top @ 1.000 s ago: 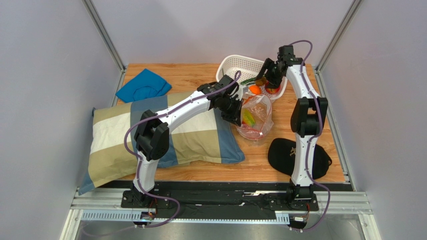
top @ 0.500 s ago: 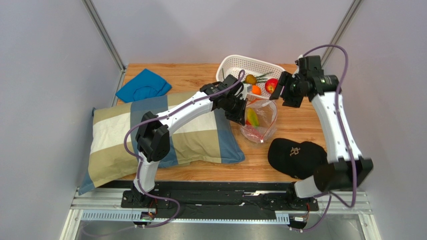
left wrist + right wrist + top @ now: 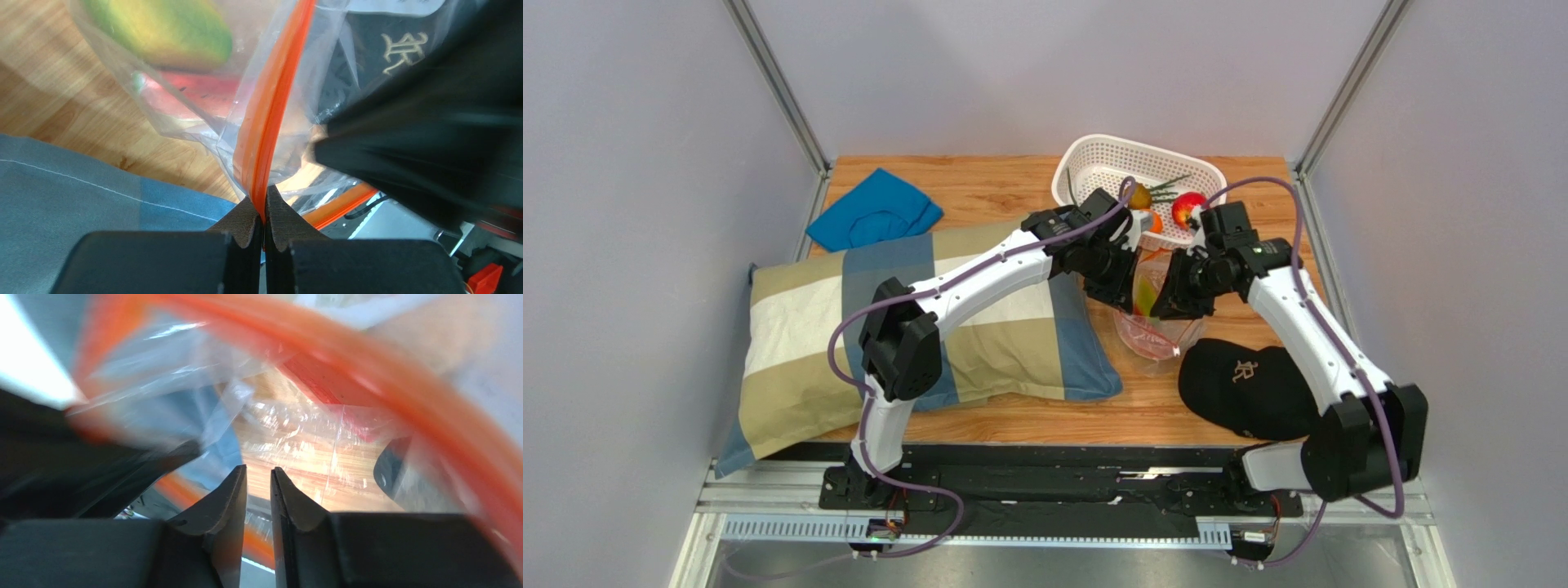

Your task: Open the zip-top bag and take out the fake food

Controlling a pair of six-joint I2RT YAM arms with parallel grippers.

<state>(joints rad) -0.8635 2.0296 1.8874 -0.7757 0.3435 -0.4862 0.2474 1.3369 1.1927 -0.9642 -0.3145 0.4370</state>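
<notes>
The wooden table carries everything, and its left half is taken up by a striped pillow in blue, tan and cream. Both arms reach in over the table's middle right, the left one stretched across the pillow and the right one bent inward from the right edge. A black cap with a pale emblem lies near the front right. A white perforated basket stands at the far edge, and a crumpled blue cloth lies at the far left corner. The zip-top bag sits between the pillow and the cap, just in front of the basket, with its mouth lifted. The fake food is split: a red apple and an orange piece lie in the basket. A yellow-green piece and a red piece are inside the bag (seen through crinkled film, so their exact shapes are unclear). The left gripper is clamped tight on the bag's orange zip strip. The right gripper is at the bag's mouth with only a narrow slit between its jaws. I cannot tell whether any film is caught between them.
</notes>
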